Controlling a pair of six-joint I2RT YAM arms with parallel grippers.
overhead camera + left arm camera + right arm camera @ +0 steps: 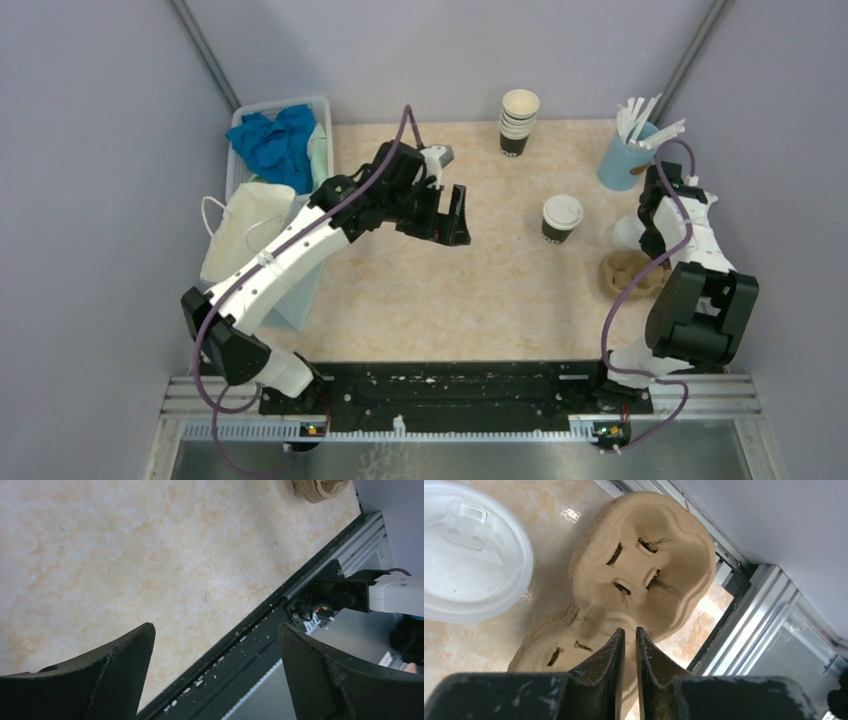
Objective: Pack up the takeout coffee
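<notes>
- Nearest, in front of and to the right of the small dark brown paper takeout coffee with its round white sip lid (561, 217), a tan moulded-pulp cup carrier (659, 540) lies on the pale marbled table (450, 290).
- The right jaws hang directly over that carrier, nearly together with only a thin slit between them. They do not pinch the ridge between its wells.
- Just right of the coffee, beside the carrier, lies a loose round white plastic lid (471, 550).
- The coffee itself stands upright on the bare table, with nothing holding it.
- To the coffee's left, at about the same depth, the left jaws are spread wide and empty above the table.
- Farther left of the coffee, a white paper bag with loop handles (250, 235) slumps at the table's edge.
- Beyond the coffee to the right stands a light blue cup of white sticks (628, 155); beyond it, slightly left, is a stack of lidless cream-rimmed dark cups (518, 122).
- Likely risks:
  - The light carrier may skid or tilt if nipped on a thin ridge, and could shove the loose lid.
  - A squeeze near the coffee's rim could pop its lid or tip the cup.
  - The limp bag may fold shut when anything is pushed in.
</notes>
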